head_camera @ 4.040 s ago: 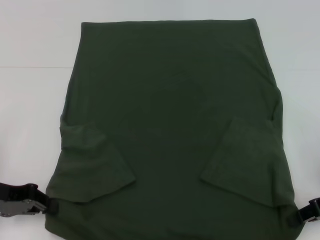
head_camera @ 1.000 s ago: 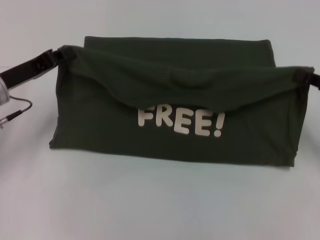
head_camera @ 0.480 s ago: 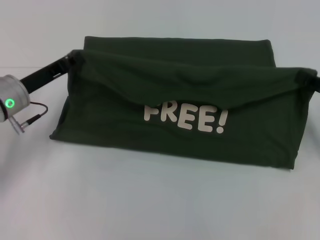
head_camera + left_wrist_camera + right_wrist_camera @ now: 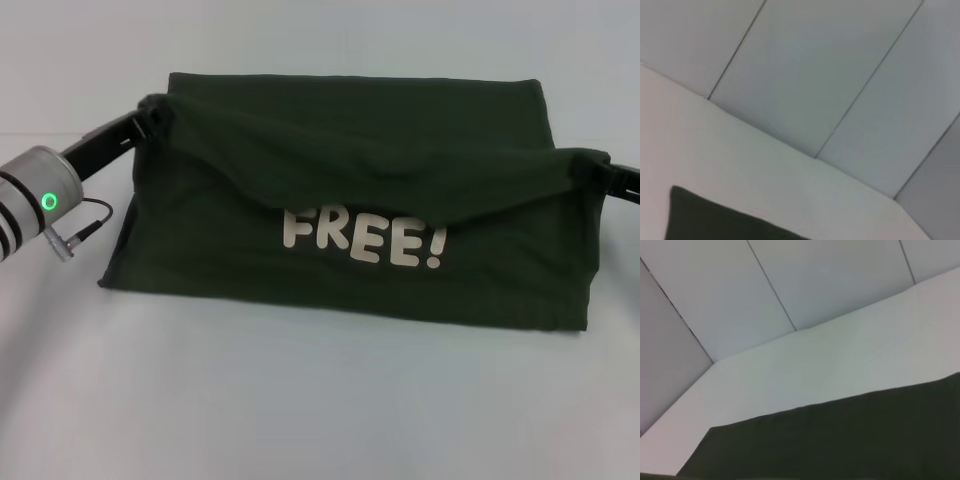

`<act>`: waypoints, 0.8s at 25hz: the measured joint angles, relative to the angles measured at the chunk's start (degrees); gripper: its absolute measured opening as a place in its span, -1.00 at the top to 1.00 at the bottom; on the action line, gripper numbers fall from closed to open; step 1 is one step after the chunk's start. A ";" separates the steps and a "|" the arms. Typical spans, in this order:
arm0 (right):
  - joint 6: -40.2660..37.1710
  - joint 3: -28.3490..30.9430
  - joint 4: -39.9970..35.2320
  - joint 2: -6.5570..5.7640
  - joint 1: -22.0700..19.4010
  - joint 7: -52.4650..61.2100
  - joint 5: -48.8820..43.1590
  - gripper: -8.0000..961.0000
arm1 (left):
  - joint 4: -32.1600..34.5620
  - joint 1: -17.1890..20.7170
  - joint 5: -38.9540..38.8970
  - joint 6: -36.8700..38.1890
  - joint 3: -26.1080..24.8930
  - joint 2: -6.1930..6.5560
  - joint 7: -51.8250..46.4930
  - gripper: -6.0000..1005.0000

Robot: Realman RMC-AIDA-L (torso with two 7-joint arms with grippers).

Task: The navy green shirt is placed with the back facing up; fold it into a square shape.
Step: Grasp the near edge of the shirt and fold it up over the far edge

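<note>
Pinching navy green shirt [image 4: 400,150] corners aloft: left gripper [image 4: 148,108]; right gripper [image 4: 592,168].

Bright, even light, soft shadows, wrist views slightly blurred

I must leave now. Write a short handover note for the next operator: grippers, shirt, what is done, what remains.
Left gripper: shut on the navy green shirt at its left raised corner.
Right gripper: shut on the right raised corner.
Shirt: on the white table, near part lifted and carried toward the far edge, the edge between the grippers sagging above the "FREE!" print.
Done: sleeves not visible; lengthwise fold underway.
Left: lay the held edge down, release, finish the square.
</note>
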 joint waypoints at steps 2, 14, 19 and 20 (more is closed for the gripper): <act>0.22 -0.02 -0.02 0.04 0.39 0.00 0.16 0.81 | 0.08 0.17 -1.21 -0.38 -0.01 -0.01 0.11 0.90; 1.59 -0.06 0.03 0.99 1.87 -0.90 0.29 0.82 | -1.39 0.12 -1.99 -3.50 0.07 -0.06 0.12 0.90; 3.21 -0.13 0.08 1.65 2.23 -1.34 0.29 0.82 | -2.61 -0.10 -2.95 -5.24 0.14 -0.14 0.18 0.90; 3.43 -0.16 0.14 1.68 2.33 -1.37 0.28 0.82 | -2.77 -0.13 -3.06 -5.54 0.15 -0.15 0.23 0.90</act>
